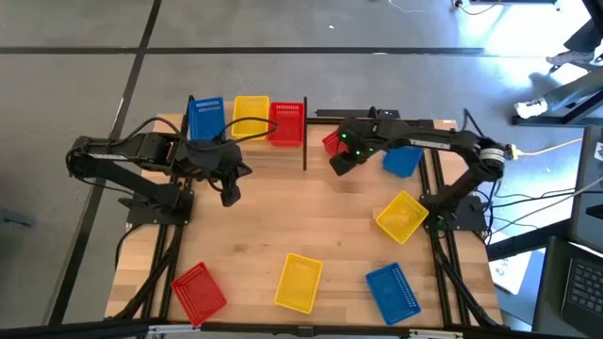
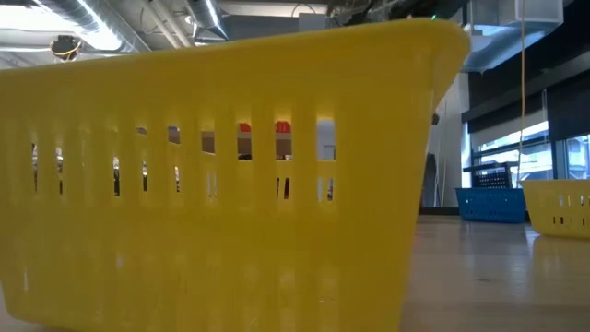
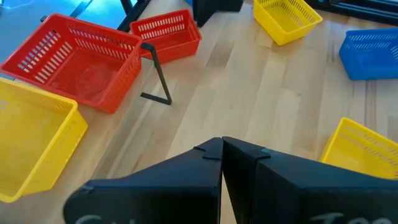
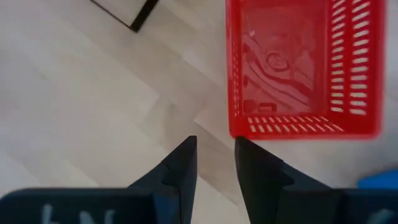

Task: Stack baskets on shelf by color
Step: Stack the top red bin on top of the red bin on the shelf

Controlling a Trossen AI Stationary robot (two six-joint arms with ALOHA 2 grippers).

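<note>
On the shelf (image 1: 268, 153) at the table's far left stand a blue basket (image 1: 205, 118), a yellow basket (image 1: 250, 114) and a red basket (image 1: 286, 122), side by side on their bottoms. My left gripper (image 1: 231, 194) hangs shut and empty just in front of the shelf. My right gripper (image 4: 216, 155) is open, pointing steeply down beside another red basket (image 4: 303, 67), which rests on the table just right of the shelf's black post (image 1: 304, 132). The fingers stand off this basket's near wall and touch nothing.
Loose on the table: a blue basket (image 1: 403, 159) and a yellow one (image 1: 402, 217) at the right, and a red (image 1: 198, 290), a yellow (image 1: 300, 281) and a blue basket (image 1: 391, 290) along the near edge. Bare wood lies mid-table.
</note>
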